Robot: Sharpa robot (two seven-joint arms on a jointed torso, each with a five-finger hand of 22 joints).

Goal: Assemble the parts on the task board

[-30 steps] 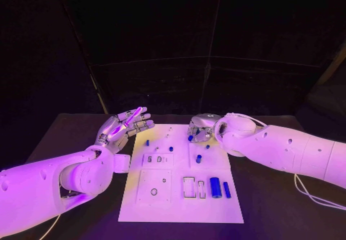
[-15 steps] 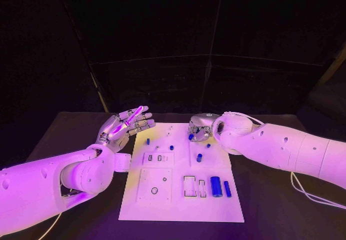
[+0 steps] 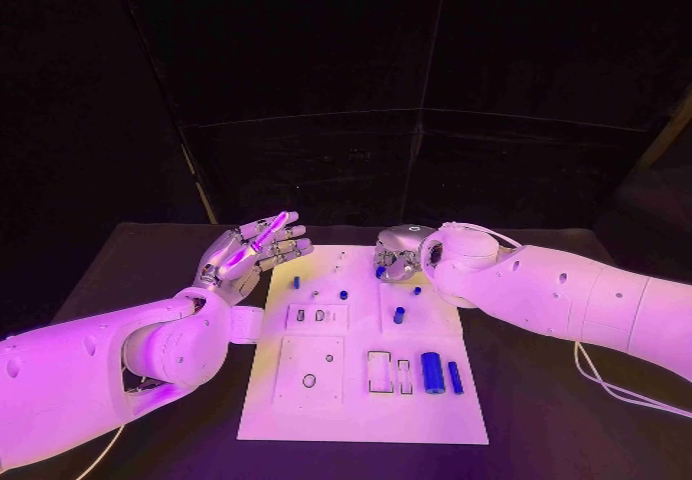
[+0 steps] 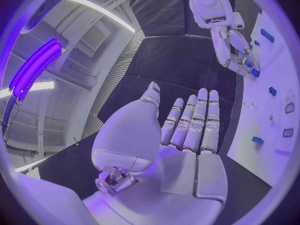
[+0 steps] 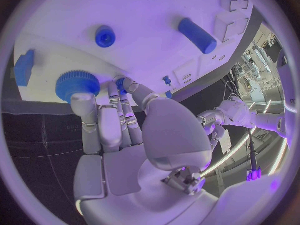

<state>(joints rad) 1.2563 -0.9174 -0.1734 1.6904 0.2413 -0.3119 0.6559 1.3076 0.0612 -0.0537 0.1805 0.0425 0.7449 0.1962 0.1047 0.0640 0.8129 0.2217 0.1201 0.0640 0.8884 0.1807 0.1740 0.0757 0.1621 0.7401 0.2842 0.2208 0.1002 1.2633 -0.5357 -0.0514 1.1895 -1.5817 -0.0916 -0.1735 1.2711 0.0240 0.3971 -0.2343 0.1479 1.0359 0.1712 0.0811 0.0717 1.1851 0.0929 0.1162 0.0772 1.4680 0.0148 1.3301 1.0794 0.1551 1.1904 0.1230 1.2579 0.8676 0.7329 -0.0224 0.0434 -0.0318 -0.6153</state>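
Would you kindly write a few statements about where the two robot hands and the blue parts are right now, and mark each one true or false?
1. The left robot hand is open and holds nothing. True.
2. The left robot hand rests flat on the task board. False: it is raised beside the board's far left corner, fingers spread.
3. The right robot hand is at the far end of the board, fingers at a blue ridged part. True, though whether it grips the part cannot be told.
4. The large blue cylinder lies near the board's right edge, with a thinner blue pin beside it. True.
5. The right robot hand holds the large blue cylinder. False: the cylinder lies untouched.
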